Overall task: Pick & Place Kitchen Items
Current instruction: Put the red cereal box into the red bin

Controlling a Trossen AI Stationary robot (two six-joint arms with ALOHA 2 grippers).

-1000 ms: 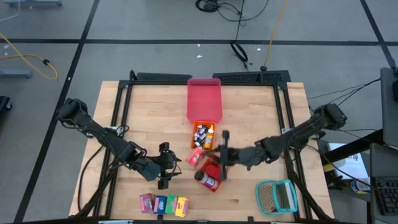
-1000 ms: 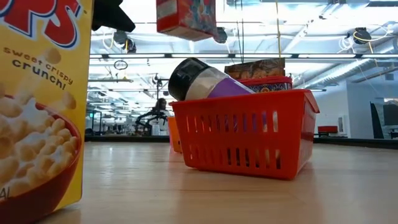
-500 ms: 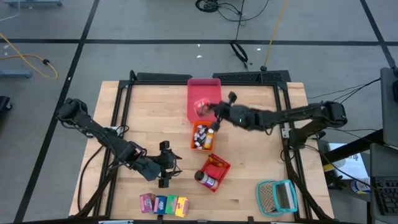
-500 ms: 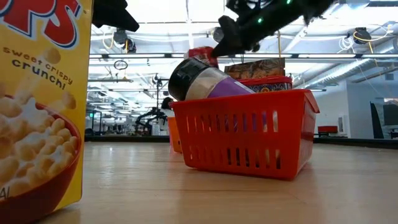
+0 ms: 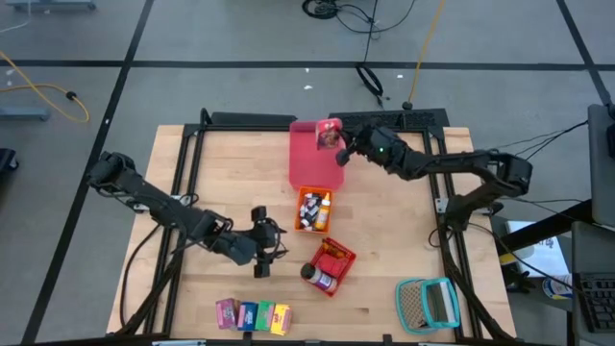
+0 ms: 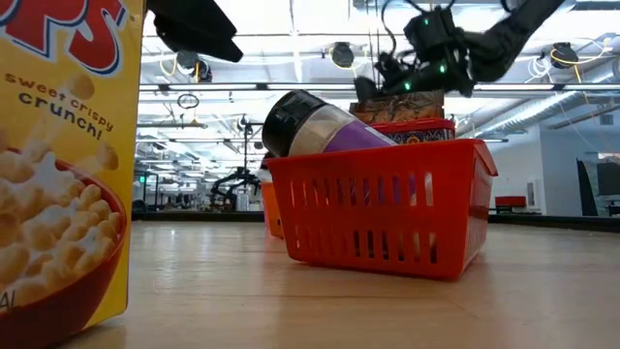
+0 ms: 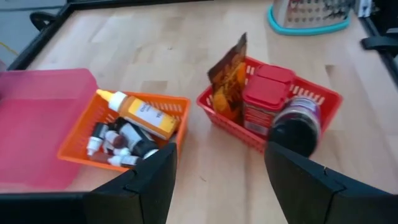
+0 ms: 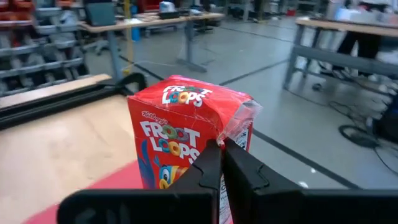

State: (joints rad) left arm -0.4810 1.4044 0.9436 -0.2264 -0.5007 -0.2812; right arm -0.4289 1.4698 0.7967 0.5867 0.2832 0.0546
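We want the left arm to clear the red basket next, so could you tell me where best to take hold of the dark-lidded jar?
Probably around its purple body just behind the dark lid. The dark-lidded jar lies tilted, lid over the red basket rim, so the open left tool should come from above, on the lid side.

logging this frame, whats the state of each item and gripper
red carton: held over the pink tray
right gripper: shut on the carton
left gripper: open, empty
dark-lidded jar: on its side in the red basket
orange-capped bottle: lying in the orange basket
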